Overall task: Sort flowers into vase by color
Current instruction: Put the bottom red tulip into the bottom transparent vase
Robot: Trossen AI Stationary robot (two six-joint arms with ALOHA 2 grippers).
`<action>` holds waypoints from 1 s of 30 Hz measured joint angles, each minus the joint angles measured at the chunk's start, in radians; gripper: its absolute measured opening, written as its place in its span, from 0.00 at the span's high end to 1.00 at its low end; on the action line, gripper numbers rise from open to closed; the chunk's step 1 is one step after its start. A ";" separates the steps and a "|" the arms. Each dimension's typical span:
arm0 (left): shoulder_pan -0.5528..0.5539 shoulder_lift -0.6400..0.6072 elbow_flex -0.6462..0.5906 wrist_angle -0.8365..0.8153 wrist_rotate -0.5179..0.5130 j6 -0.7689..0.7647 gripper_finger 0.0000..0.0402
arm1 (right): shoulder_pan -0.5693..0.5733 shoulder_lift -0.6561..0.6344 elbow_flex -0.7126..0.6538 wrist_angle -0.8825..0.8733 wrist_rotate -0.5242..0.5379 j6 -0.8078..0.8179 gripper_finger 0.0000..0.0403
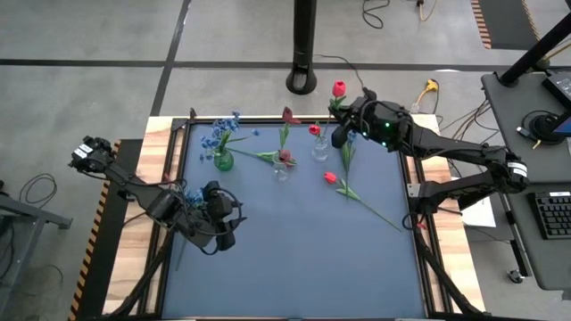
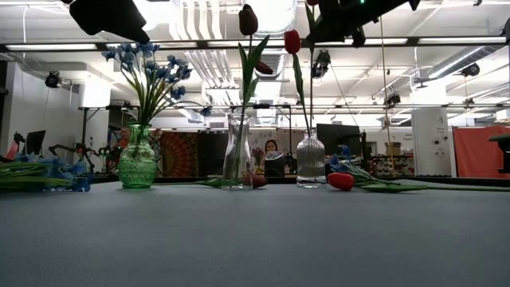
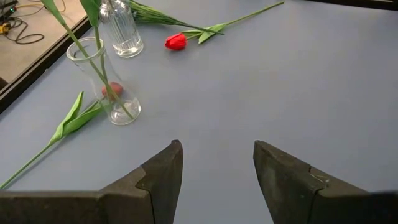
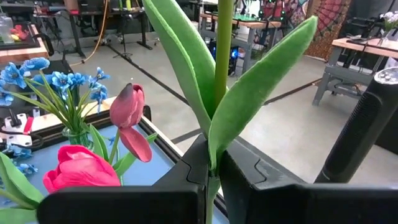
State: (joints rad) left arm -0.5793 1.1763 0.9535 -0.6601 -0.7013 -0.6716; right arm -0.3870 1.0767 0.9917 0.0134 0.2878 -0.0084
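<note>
- Gripping a red tulip (image 1: pixel 339 88) by its stem, the right gripper (image 1: pixel 342 127) hangs high over the far right part of the table (image 1: pixel 294 259), near the ribbed vase (image 1: pixel 319 149); in the right wrist view its fingers are pinched tight on the stem (image 4: pixel 223 37) between two leaves.
- The stem is thin and the hold is low, so the bloom could swing or twist as the arm moves, and the stem's foot could miss the narrow mouth.
- That ribbed vase already holds one red tulip (image 2: pixel 292 41); a push from the new stem could tip it, or knock the clear vase (image 1: pixel 282 167) just beside it.
- The green vase (image 1: pixel 223 160) with blue flowers (image 1: pixel 221 132) stands farther left; dropping the tulip there would spoil the colour sort.
- One more red tulip (image 1: pixel 330 178) lies flat on the table near the ribbed vase, and its long stem could be snagged by a low pass.
- The left gripper (image 1: pixel 223 234) waits over the near left of the table, its fingers (image 3: pixel 160 177) half apart and empty; blue flowers (image 2: pixel 56 177) lie beside it and could be brushed off the edge.
</note>
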 joint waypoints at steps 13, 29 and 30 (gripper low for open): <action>0.000 0.000 0.000 0.000 0.000 0.000 0.55 | 0.000 0.000 0.000 -0.030 0.000 0.043 0.90; 0.000 0.000 0.000 0.000 0.000 0.000 0.55 | 0.000 0.000 0.000 -0.094 0.001 0.073 0.66; 0.000 0.000 0.000 0.000 0.000 0.000 0.55 | 0.000 -0.001 0.000 -0.096 0.001 0.077 0.65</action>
State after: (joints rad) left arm -0.5793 1.1763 0.9533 -0.6598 -0.7013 -0.6712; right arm -0.3868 1.0761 0.9916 -0.0830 0.2890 0.0687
